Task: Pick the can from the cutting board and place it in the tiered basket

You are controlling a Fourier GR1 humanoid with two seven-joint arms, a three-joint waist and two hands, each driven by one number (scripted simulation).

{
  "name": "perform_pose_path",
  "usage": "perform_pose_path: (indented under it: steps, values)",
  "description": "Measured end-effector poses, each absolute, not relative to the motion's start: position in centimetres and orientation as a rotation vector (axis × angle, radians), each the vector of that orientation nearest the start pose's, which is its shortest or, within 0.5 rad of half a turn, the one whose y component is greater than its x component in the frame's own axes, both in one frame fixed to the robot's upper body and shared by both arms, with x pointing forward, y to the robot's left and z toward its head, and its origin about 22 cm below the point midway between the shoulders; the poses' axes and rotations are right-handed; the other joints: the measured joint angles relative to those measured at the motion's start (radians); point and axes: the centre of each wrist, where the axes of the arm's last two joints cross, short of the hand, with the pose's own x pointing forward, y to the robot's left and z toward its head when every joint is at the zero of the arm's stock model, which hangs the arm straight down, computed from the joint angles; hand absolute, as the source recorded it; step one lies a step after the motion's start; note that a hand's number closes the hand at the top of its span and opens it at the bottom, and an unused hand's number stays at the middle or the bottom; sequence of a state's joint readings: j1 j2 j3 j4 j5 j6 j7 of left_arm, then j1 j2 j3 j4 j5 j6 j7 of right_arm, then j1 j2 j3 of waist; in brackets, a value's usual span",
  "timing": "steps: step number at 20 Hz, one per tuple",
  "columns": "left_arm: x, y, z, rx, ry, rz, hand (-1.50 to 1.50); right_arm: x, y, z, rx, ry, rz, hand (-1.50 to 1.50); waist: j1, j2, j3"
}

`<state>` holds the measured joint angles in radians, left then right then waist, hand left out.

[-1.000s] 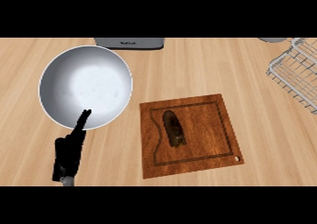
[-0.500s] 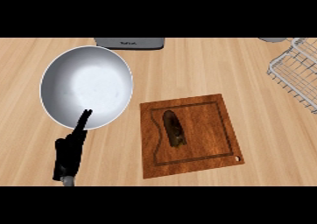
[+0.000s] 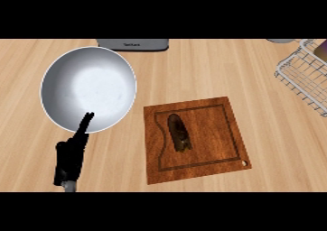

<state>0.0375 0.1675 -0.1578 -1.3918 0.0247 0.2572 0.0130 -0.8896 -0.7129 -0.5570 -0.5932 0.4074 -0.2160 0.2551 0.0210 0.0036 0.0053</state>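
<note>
One cam only: head view, looking steeply down on the wooden counter (image 3: 213, 67) from above. Robot's side = lower edge, far side = top. Tiered basket (image 3: 306, 74) is cut off by right edge. No 2nd view, so nothing's shared.

Bowl (image 3: 86, 85): round, pale grey-white, upper left of frame, on the wooden counter (image 3: 213, 67). Grey appliance base (image 3: 136, 44): top edge, centre-left, partly cut off. Small grey object (image 3: 281, 40): top right edge, unidentifiable.
</note>
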Motion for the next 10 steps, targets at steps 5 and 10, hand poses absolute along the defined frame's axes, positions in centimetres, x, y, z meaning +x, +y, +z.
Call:
perform_pose_path:
  steps: [5, 10]
  values:
    - [22.3, 24.7, -4.9, 0.241, -1.348, -0.03, 0.0, 36.9, -48.3, 20.7, -1.018, -1.384, -0.456, -1.5, -0.008, -0.003, -0.001]
    - [21.8, 24.5, -5.3, 0.254, -1.352, -0.02, 0.0, 33.5, -51.9, 23.2, -1.166, -1.367, -0.646, -1.5, -0.025, -0.009, -0.002]
